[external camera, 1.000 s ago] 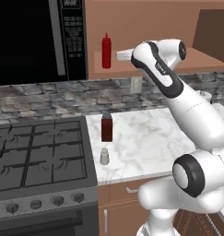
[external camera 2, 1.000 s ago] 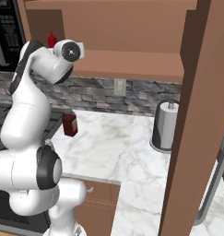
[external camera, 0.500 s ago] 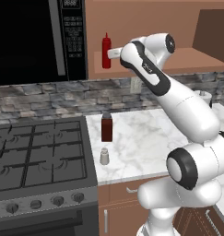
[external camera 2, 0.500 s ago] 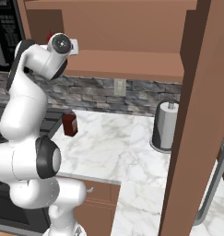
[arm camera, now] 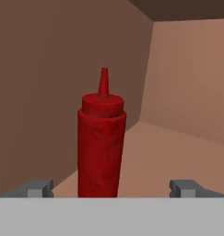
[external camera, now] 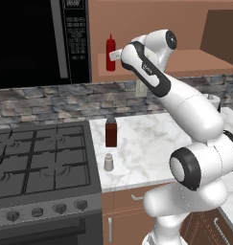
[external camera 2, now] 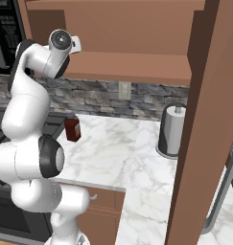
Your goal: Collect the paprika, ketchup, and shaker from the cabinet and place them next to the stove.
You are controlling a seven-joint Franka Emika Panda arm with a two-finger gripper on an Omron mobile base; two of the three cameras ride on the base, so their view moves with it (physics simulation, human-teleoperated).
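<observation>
Claw (arm camera: 111, 188) stood wide, level with the ketchup (arm camera: 101, 148) on the cabinet (external camera: 185, 62) shelf, nothing held. We found paprika (external camera: 111, 134) and shaker (external camera: 108, 162) beside the stove (external camera: 41, 158); ketchup remained.

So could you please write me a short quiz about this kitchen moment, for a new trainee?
1. True or false: the ketchup stands upright on the cabinet shelf.
2. Which two task items stand on the counter beside the stove?
A. paprika and shaker
B. ketchup and shaker
C. paprika and ketchup
3. Fill in: the hand is ____, with the bottle between its fingertips in the hand view, not gripped.

Key: 1 true. 2 A, the paprika and the shaker. 3 open.
</observation>
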